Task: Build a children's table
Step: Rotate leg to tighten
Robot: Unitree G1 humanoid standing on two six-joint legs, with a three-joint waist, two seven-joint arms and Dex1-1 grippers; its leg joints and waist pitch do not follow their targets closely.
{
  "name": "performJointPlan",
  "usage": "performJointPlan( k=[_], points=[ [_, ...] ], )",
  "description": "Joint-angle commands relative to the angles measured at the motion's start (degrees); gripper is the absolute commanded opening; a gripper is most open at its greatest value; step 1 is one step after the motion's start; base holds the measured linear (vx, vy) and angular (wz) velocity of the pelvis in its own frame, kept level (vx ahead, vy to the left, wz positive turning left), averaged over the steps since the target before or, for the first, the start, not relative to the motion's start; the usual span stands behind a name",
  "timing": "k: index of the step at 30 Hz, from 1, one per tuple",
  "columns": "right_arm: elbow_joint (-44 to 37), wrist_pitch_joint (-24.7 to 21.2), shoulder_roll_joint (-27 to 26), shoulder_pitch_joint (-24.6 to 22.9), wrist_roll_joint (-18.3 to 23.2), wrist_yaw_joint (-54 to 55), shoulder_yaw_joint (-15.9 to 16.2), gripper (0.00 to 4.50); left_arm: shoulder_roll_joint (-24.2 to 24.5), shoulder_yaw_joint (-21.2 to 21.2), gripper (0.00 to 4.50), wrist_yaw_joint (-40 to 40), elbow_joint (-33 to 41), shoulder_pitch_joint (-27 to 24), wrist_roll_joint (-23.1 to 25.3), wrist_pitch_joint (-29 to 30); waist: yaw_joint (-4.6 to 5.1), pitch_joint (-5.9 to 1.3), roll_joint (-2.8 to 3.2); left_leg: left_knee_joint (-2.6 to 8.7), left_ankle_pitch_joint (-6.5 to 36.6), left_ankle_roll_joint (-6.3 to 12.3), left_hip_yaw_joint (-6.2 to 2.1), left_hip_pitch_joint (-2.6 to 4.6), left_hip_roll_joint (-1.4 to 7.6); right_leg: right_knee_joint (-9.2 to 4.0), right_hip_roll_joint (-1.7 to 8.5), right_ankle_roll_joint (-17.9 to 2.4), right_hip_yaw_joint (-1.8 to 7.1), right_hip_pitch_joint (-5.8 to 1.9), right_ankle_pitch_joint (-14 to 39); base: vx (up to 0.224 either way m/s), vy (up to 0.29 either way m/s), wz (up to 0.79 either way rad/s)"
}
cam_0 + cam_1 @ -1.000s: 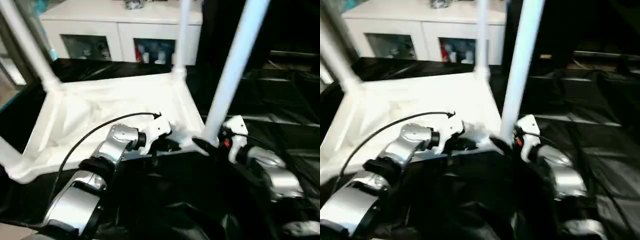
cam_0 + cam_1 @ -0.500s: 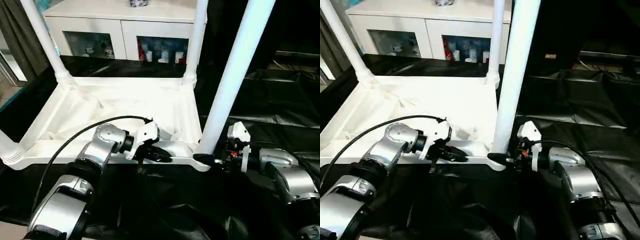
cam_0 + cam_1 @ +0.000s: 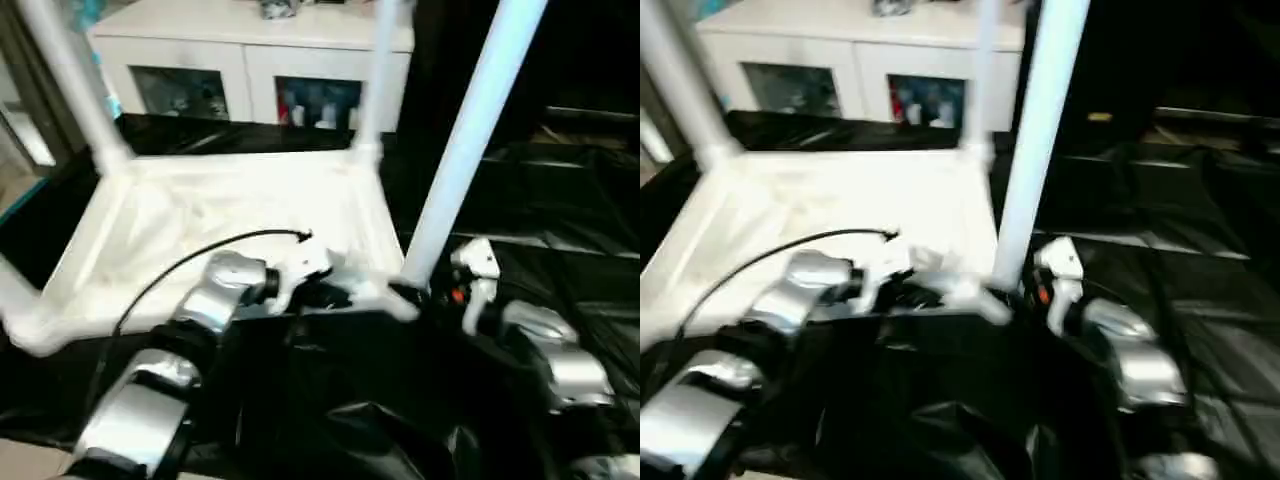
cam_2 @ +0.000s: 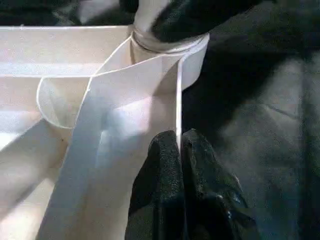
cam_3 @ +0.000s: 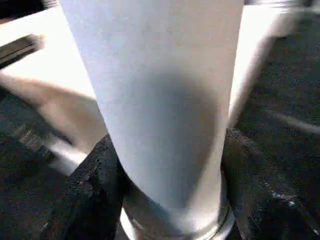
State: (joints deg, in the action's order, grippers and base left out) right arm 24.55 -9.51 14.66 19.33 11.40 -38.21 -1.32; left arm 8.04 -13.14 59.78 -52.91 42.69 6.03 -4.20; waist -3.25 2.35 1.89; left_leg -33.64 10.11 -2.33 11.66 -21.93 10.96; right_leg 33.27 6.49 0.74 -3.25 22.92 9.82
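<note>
Since the earlier frame, both grippers keep their grips. Left gripper pinches the rim of the table (upside down on black sheeting); right gripper clasps the near-right leg at its socket

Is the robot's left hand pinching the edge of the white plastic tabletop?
Yes, its left hand has both black fingers closed on the thin rim of the white plastic tabletop.

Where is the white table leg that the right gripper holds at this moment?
In the left eye view, the long white tube leg rises from the near right corner socket of the upturned white plastic table top, with the right gripper around its base.
</note>
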Motion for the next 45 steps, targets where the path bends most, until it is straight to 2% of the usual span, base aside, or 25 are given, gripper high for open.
performJointPlan(
  k=[1, 2, 3, 5, 6, 10, 12, 13, 15, 16, 20, 21, 23, 25, 26, 28, 31, 34, 36, 37, 39, 42, 45],
  points=[
    [5.7, -2.5, -5.3, 0.7, -2.9, 10.4, 1.4, 2.38, -4.9, 0.9, 0.00, -7.1, -0.9, 2.7, -0.6, 0.6, 0.36, -2.98, -1.00, 4.88, 19.7, -0.45, -1.30, 1.44, 1.93, -4.73, 2.14, -9.9, 1.46, -1.52, 24.1, 0.000, 0.000, 0.00],
    [6.6, -2.6, -6.4, 1.3, -3.1, 13.2, 0.8, 2.38, -5.6, 0.9, 0.00, -8.7, -1.5, 3.1, -0.4, 0.8, 0.66, -2.93, -0.79, 4.90, 20.8, -0.96, -1.38, 1.64, 1.86, -4.95, 2.15, -9.6, 1.42, -1.15, 25.3, 0.000, 0.000, 0.00],
    [8.0, -2.6, -7.9, 2.3, -3.4, 16.7, 0.1, 2.38, -6.6, 0.9, 0.00, -10.2, -1.9, 3.5, -0.2, 1.0, 0.96, -2.92, -1.00, 5.03, 21.3, -1.10, -1.55, 1.43, 1.78, -5.12, 2.13, -9.0, 1.26, -1.45, 26.2, 0.000, 0.000, 0.00],
    [9.7, -1.8, -10.1, 3.8, -4.1, 20.7, -0.5, 2.38, -8.0, 0.7, 0.00, -11.7, -2.7, 4.1, 0.0, 0.9, 1.17, -2.90, -0.71, 4.95, 22.8, -1.15, -1.53, 1.81, 1.73, -5.44, 2.03, -8.5, 1.27, -1.01, 27.0, 0.000, 0.000, 0.00],
    [10.2, -1.4, -10.9, 4.3, -4.3, 21.8, -0.5, 2.38, -8.6, 0.6, 0.00, -12.2, -2.9, 4.2, 0.1, 0.8, 1.45, -2.85, -0.78, 4.99, 23.6, -1.20, -1.61, 1.70, 1.64, -5.59, 2.06, -8.3, 1.26, -1.00, 27.3, 0.000, 0.000, 0.00],
    [9.2, 3.7, -11.6, 5.4, -5.5, 18.7, 1.4, 2.38, -8.9, -0.1, 0.00, -10.3, -3.3, 4.4, 0.4, -0.3, 1.56, -2.93, -0.98, 5.03, 23.7, -0.18, -1.59, 1.45, 1.65, -5.66, 2.07, -8.0, 1.36, -1.13, 26.5, 0.000, 0.000, 0.00],
    [8.7, 4.0, -11.4, 5.3, -4.8, 17.1, 1.3, 3.05, -8.6, -0.2, 0.00, -9.6, -3.3, 4.3, 0.4, -0.5, 1.51, -2.96, -0.89, 5.06, 22.8, 0.30, -1.55, 1.29, 1.70, -5.52, 2.05, -8.4, 1.42, -1.23, 25.1, 0.000, 0.000, 0.00],
    [8.1, 4.8, -10.7, 5.2, -4.3, 15.5, 1.3, 3.05, -8.0, -0.4, 0.00, -8.2, -3.2, 4.1, 0.3, -0.8, 1.51, -3.00, -1.05, 5.06, 22.6, 0.50, -1.53, 1.24, 1.71, -5.43, 2.00, -8.5, 1.41, -1.30, 24.6, 0.000, 0.000, 0.00],
    [7.4, 5.5, -9.8, 5.1, -3.7, 13.4, 1.4, 3.09, -7.3, -0.6, 0.00, -7.0, -3.1, 3.9, 0.3, -1.1, 1.39, -3.12, -1.02, 4.98, 21.4, 1.13, -1.42, 1.16, 1.78, -5.19, 2.04, -9.3, 1.51, -1.44, 22.3, 0.000, 0.000, 0.00],
    [6.7, 6.1, -8.8, 4.9, -3.3, 10.9, 1.8, 3.32, -6.6, -0.8, 0.00, -5.7, -2.9, 3.7, 0.3, -1.4, 1.29, -3.22, -1.13, 4.87, 19.8, 1.91, -1.32, 0.99, 1.83, -4.85, 2.06, -10.3, 1.57, -1.69, 19.7, 0.000, 0.000, 0.00],
    [1.0, 3.9, -1.3, 1.8, -1.6, -5.5, 5.7, 3.32, -3.1, -1.6, 0.00, 3.1, -0.6, 1.8, -0.7, -2.3, 0.94, -3.28, -1.29, 4.53, 16.9, 4.03, -1.03, 0.86, 1.93, -4.48, 2.10, -11.5, 1.71, -1.98, 16.5, 0.000, 0.000, 0.00],
    [1.0, 3.9, -1.3, 1.8, -1.6, -5.5, 5.7, 3.32, -3.1, -1.6, 0.00, 3.1, -0.6, 1.8, -0.7, -2.3, 0.78, -3.43, -1.33, 4.42, 15.0, 4.66, -1.11, 0.58, 1.98, -4.10, 2.18, -12.1, 1.62, -2.46, 14.4, 0.000, 0.000, 0.00],
    [-0.5, 3.6, 1.1, 0.9, -0.6, -10.1, 6.3, 3.32, -2.1, -1.7, 0.00, 6.2, 0.3, 1.1, -1.5, -2.6, 0.68, -3.52, -1.19, 4.21, 13.2, 5.23, -0.94, 0.76, 2.11, -3.78, 2.09, -13.3, 1.58, -2.20, 11.8, 0.000, 0.000, 0.00],
    [-1.9, 2.5, 3.8, 0.0, 0.9, -15.4, 6.3, 3.32, -0.7, -1.8, 0.00, 10.2, 1.5, 0.3, -2.4, -3.3, 0.23, -3.63, -1.33, 4.04, 11.8, 6.09, -0.90, 0.72, 2.22, -3.44, 2.04, -14.4, 1.41, -2.71, 9.6, 0.000, 0.000, 0.00],
    [-2.5, 2.1, 5.1, -0.3, 1.5, -17.6, 6.2, 3.32, -0.1, -1.8, 0.00, 11.9, 2.0, -0.1, -2.8, -3.6, -0.02, -3.69, -1.10, 3.89, 10.2, 6.87, -0.81, 0.65, 2.42, -3.00, 1.91, -15.2, 1.42, -2.54, 7.1, 0.000, 0.000, 0.00],
    [-3.4, 0.6, 8.6, -0.7, 2.8, -23.2, 6.3, 3.32, 1.7, -1.9, 0.00, 16.6, 3.6, -1.2, -4.1, -3.3, -0.53, -3.88, -1.15, 3.64, 8.7, 7.82, -0.61, 0.87, 2.44, -2.45, 1.86, -16.7, 1.36, -2.49, 3.8, 0.000, 0.000, 0.00],
    [-4.2, 0.3, 10.4, -1.0, 3.0, -25.6, 6.9, 3.32, 2.9, -2.2, 0.00, 18.8, 4.3, -1.6, -4.2, -3.4, -0.87, -3.75, -1.15, 3.62, 9.1, 7.95, -0.57, 0.87, 2.47, -2.46, 1.91, -17.0, 1.39, -2.43, 4.1, 0.000, 0.000, 0.00],
    [-4.6, -0.4, 11.3, -1.0, 3.3, -27.2, 6.8, 3.32, 4.1, -2.1, 0.00, 19.9, 4.4, -2.0, -4.1, -3.8, -1.05, -3.48, -1.36, 3.95, 12.4, 6.02, -0.56, 0.98, 2.48, -3.08, 2.08, -15.7, 1.46, -2.29, 10.1, 0.000, 0.000, 0.00],
    [-4.7, -0.8, 11.5, -0.9, 3.6, -27.8, 6.7, 3.32, 4.8, -1.8, 0.00, 20.4, 4.6, -2.2, -4.1, -3.9, -1.12, -3.43, -1.45, 4.08, 13.1, 5.15, -0.62, 1.06, 2.55, -3.27, 2.16, -15.0, 1.52, -2.23, 12.4, 0.000, 0.000, 0.00],
    [-4.6, -1.1, 11.6, -0.9, 3.8, -28.1, 6.7, 3.32, 5.1, -1.7, 0.00, 20.8, 4.9, -2.3, -4.2, -3.8, -1.19, -3.43, -1.39, 4.10, 13.1, 4.91, -0.65, 1.09, 2.56, -3.28, 2.17, -14.8, 1.53, -2.19, 12.7, 0.000, 0.000, 0.00],
    [-4.5, -1.5, 11.5, -0.8, 4.2, -28.3, 6.6, 3.00, 5.4, -1.6, 0.00, 21.1, 5.2, -2.5, -4.3, -3.6, -1.25, -3.45, -1.43, 4.15, 12.6, 4.54, -0.67, 1.05, 2.56, -3.24, 2.15, -14.5, 1.55, -2.17, 12.8, 0.000, 0.000, 0.00],
    [-4.3, -2.5, 11.4, -0.6, 5.2, -29.0, 6.6, 2.95, 5.7, -1.6, 0.00, 21.7, 6.0, -2.9, -4.8, -3.1, -1.40, -3.49, -1.45, 4.06, 12.0, 4.72, -0.63, 1.05, 2.57, -3.09, 2.13, -14.7, 1.58, -2.12, 11.6, 0.000, 0.000, 0.00],
    [-4.3, -2.7, 11.1, -0.6, 5.3, -29.1, 6.5, 2.60, 5.7, -1.5, 0.00, 21.8, 6.1, -3.0, -5.0, -2.9, -1.60, -3.59, -1.43, 3.96, 11.0, 4.88, -0.61, 1.07, 2.53, -2.94, 2.13, -14.9, 1.57, -2.15, 10.4, 0.000, 0.000, 0.00]
  ],
)
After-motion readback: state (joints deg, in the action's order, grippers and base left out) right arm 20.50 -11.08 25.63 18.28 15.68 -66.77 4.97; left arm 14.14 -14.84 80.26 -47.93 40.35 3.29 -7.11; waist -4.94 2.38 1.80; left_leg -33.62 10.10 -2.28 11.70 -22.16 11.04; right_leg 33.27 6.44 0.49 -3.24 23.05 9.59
